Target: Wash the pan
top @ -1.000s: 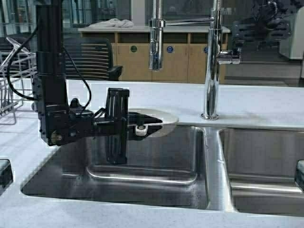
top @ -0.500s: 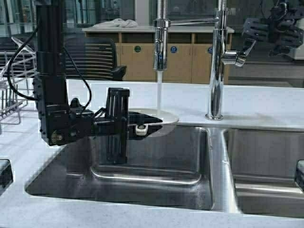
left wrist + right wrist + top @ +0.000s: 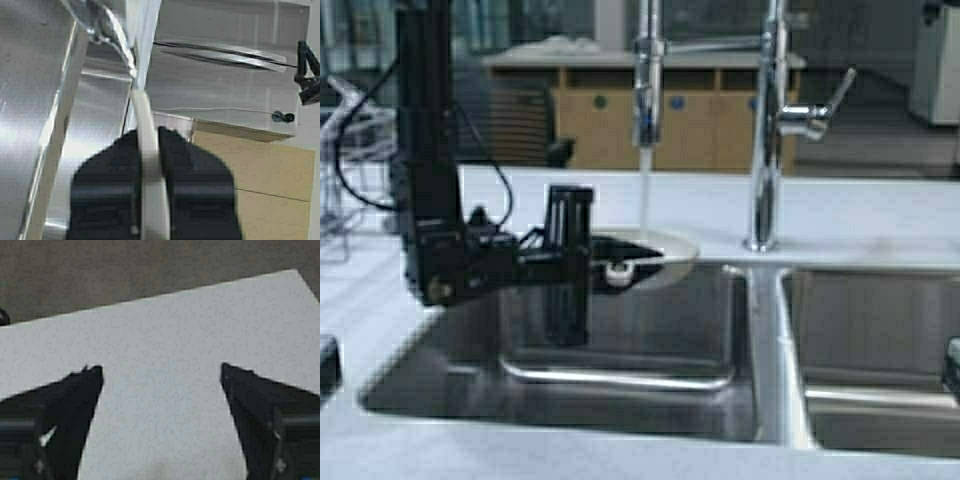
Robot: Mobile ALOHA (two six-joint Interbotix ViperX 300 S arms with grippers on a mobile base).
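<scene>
The cream pan [image 3: 658, 249] is held level over the back of the left sink basin [image 3: 640, 345], under the tap's spray head [image 3: 645, 95]. A stream of water [image 3: 644, 190] falls onto it. My left gripper [image 3: 611, 271] is shut on the pan's pale rim, seen edge-on between the black fingers in the left wrist view [image 3: 148, 150]; the left gripper [image 3: 148, 131] clamps it from both sides. My right gripper [image 3: 161, 372] is open and empty above the white speckled countertop [image 3: 165, 330]; it is out of the high view.
The tall chrome tap [image 3: 763, 150] stands behind the divider, its lever [image 3: 825, 100] tilted up. A second basin [image 3: 880, 340] lies to the right. A wire dish rack [image 3: 340, 160] stands on the counter at far left.
Earlier no water ran and the lever lay flat. My right gripper lifted the lever, water started, and that arm has since pulled away out of the high view. The left arm holds still.
</scene>
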